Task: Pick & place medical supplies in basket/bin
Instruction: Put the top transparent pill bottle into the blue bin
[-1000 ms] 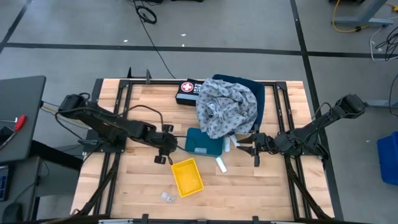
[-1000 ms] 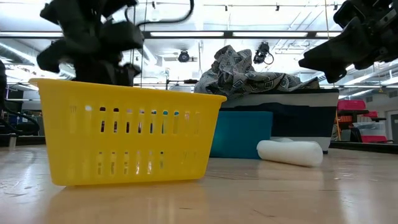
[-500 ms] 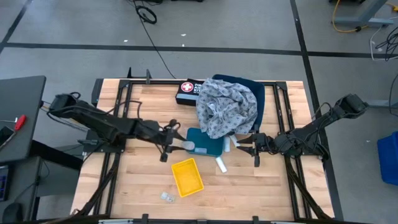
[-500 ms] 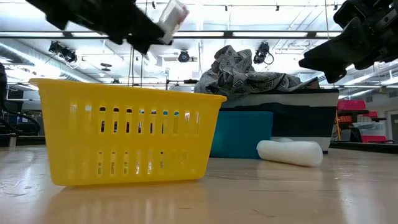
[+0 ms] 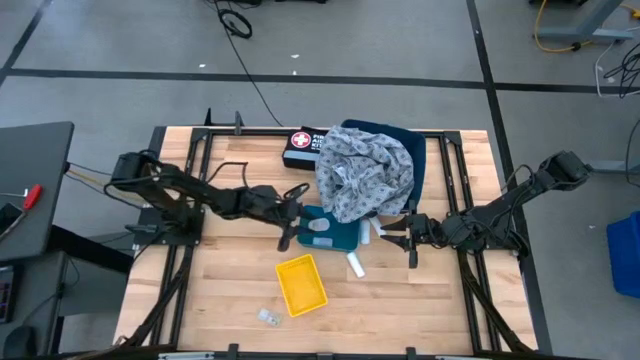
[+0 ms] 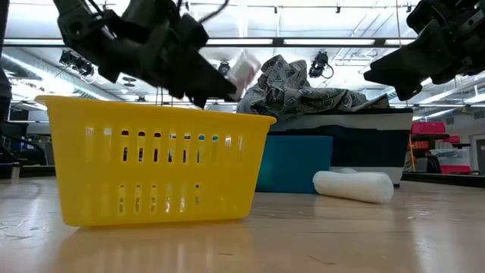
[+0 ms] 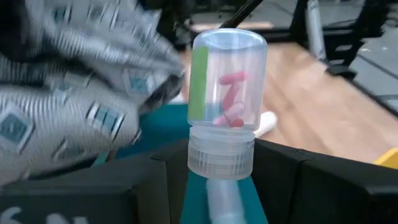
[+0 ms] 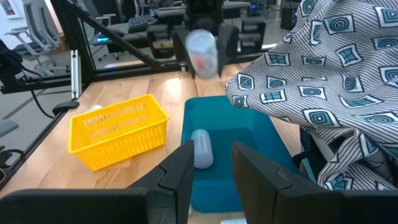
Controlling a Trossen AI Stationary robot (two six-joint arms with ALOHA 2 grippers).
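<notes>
One clear pill bottle [image 7: 227, 102] with pink pills is clamped by its white cap in the left claw [image 5: 293, 224], held over the near-left edge of the teal bin [image 5: 335, 236]. One white roll [image 8: 201, 149] lies inside that bin; two more rolls [image 5: 355, 264] lie on the bench [image 5: 230, 290] just beside it. One patterned grey cloth [image 5: 365, 172] is draped behind. One yellow basket [image 5: 301, 284] stands near, with open wood around it. The right claw [image 5: 394, 233] is held apart beside the bin.
</notes>
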